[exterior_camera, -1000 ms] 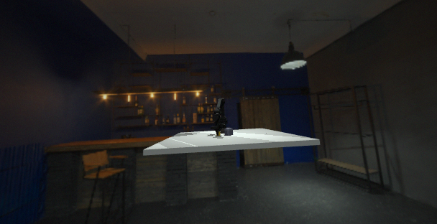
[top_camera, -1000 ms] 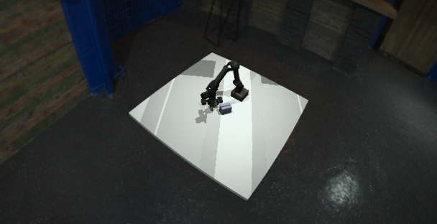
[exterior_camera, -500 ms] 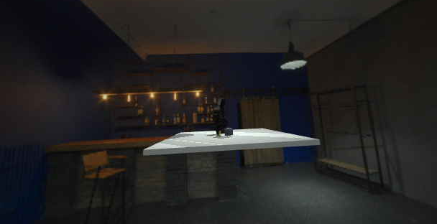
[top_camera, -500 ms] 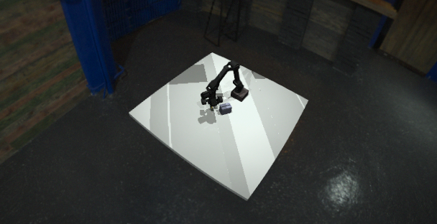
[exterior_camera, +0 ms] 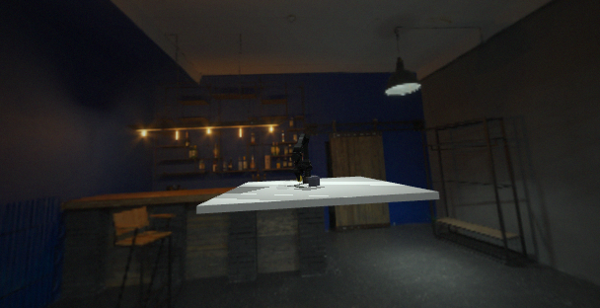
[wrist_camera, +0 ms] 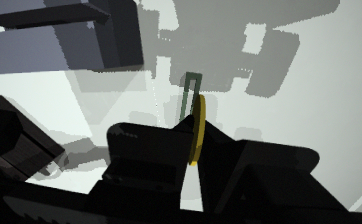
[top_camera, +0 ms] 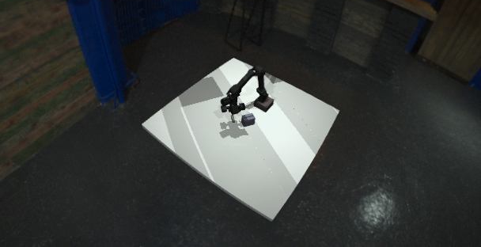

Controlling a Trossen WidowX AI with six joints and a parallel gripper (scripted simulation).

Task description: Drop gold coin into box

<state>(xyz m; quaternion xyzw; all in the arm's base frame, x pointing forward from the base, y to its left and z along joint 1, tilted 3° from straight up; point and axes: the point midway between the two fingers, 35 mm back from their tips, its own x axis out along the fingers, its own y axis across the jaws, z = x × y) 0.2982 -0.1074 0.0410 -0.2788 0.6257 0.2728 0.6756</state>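
Gripper (top_camera: 232, 115) (exterior_camera: 300, 181) (wrist_camera: 193, 119) closed around gold coin (wrist_camera: 199, 131)

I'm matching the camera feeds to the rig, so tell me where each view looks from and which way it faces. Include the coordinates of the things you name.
Top: high above the white table (top_camera: 237, 158) (exterior_camera: 276, 201), angled down; shows the whole arm (top_camera: 246, 80) (exterior_camera: 301, 152).
Exterior: off to one side, near table height, facing the bar shelves; the arm shows small.
Wrist: on the arm near the gripper (top_camera: 232, 115) (wrist_camera: 196, 131), facing past its fingers; shows them shut on the coin (wrist_camera: 200, 117).
Shared: top and wrist both show the grey box (top_camera: 248, 120) (exterior_camera: 313, 181) (wrist_camera: 77, 47) and green holder (top_camera: 233, 120) (wrist_camera: 194, 76).
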